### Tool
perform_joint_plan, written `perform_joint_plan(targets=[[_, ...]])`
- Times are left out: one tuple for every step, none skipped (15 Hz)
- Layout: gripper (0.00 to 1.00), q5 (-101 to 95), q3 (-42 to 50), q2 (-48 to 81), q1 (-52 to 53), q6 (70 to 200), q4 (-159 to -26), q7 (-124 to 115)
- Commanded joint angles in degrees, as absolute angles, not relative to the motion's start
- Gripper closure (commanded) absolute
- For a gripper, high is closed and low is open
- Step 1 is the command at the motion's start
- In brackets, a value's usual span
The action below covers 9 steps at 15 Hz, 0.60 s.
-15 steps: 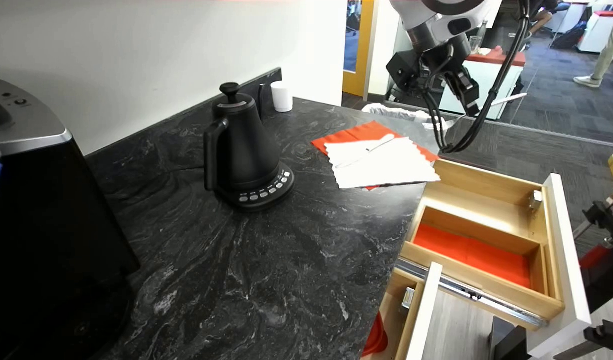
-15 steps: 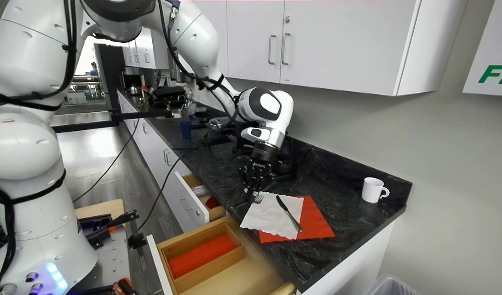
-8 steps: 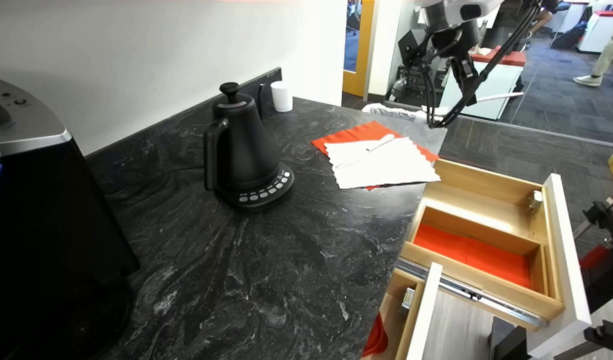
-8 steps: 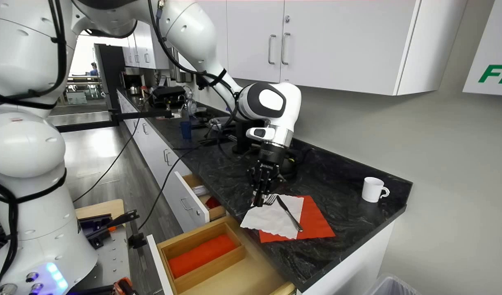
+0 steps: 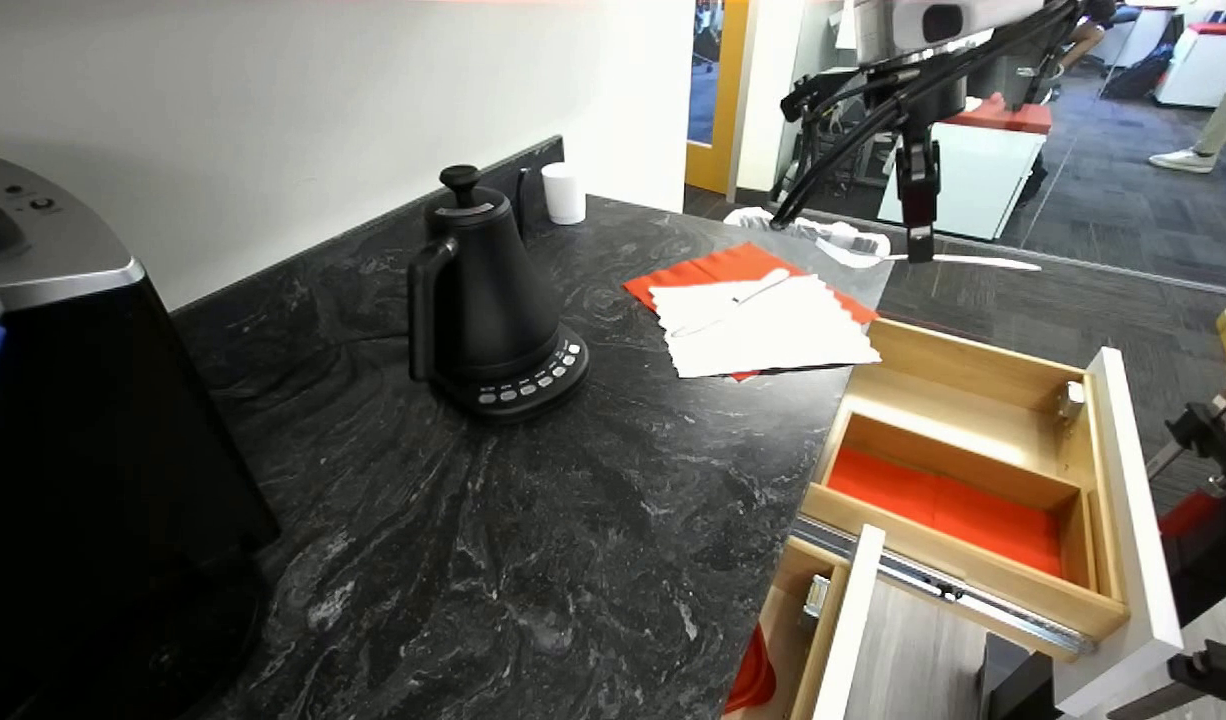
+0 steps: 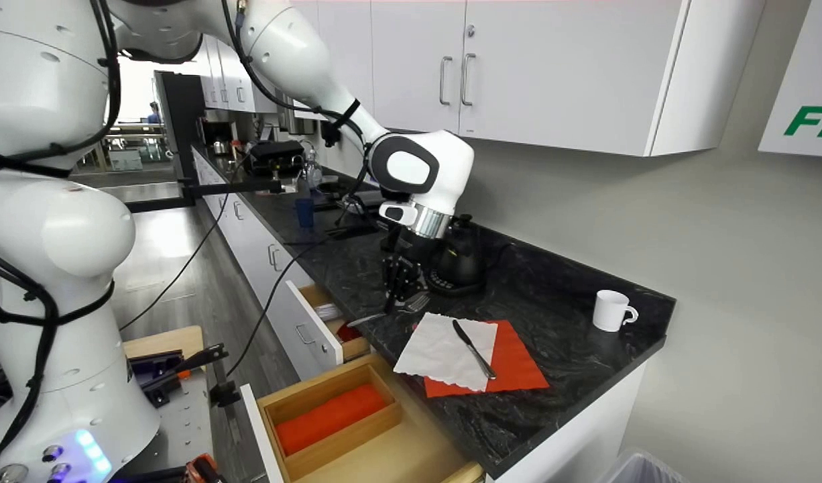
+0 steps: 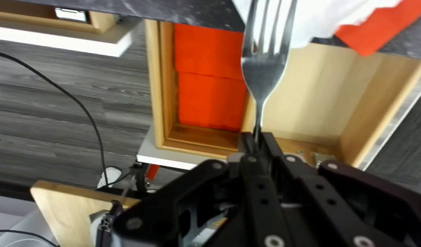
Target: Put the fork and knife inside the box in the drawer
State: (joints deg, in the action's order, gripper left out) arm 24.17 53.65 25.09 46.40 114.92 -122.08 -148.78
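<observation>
My gripper (image 7: 257, 139) is shut on the silvery fork's handle; the fork (image 7: 264, 70) points away from me, tines up in the wrist view. In both exterior views the gripper (image 5: 919, 250) holds the fork (image 6: 416, 303) roughly level in the air. Below it, the drawer (image 7: 320, 103) is pulled out, with the wooden box (image 7: 167, 79) inside; its red bottom lies left of the fork in the wrist view. The knife (image 6: 475, 350) rests on the white sheet on the counter. Only the part of the handle inside the fingers is hidden.
White (image 6: 431, 355) and red sheets (image 6: 518, 365) lie overlapping on the dark counter (image 5: 533, 560), whose edge overhangs the drawer. A lower drawer (image 6: 357, 347) beside it is partly out. A black kettle (image 5: 488, 280), a coffee machine (image 5: 103, 420) and a white mug (image 6: 611, 310) stand on the counter.
The arm has moved sideways and the wrist has turned, carrying the fork away from the sheets in an exterior view. Its grip on the fork is kept. Knife, box and drawer stay put.
</observation>
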Motion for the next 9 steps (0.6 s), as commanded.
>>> perform_joint_plan(targets=[[0.96,32.8,55.7,26.6,55.4,119.1,-126.0,-149.0],[0.96,34.1,56.1,26.6,57.9,119.8,-127.2,-149.0],[0.96,34.9,56.5,26.9,59.9,120.2,-128.1,-149.0],[0.96,35.2,56.9,27.0,61.8,120.4,-129.0,-149.0],[0.96,35.5,58.0,27.2,64.0,120.8,-130.3,-149.0],[0.96,35.6,59.3,27.1,66.3,121.2,-131.7,-149.0],[0.96,35.5,60.5,27.2,68.3,121.6,-132.8,-149.0],[0.96,35.2,62.1,27.4,70.4,121.9,-134.0,-149.0],[0.96,34.9,63.7,27.2,72.4,122.2,-135.3,-149.0]])
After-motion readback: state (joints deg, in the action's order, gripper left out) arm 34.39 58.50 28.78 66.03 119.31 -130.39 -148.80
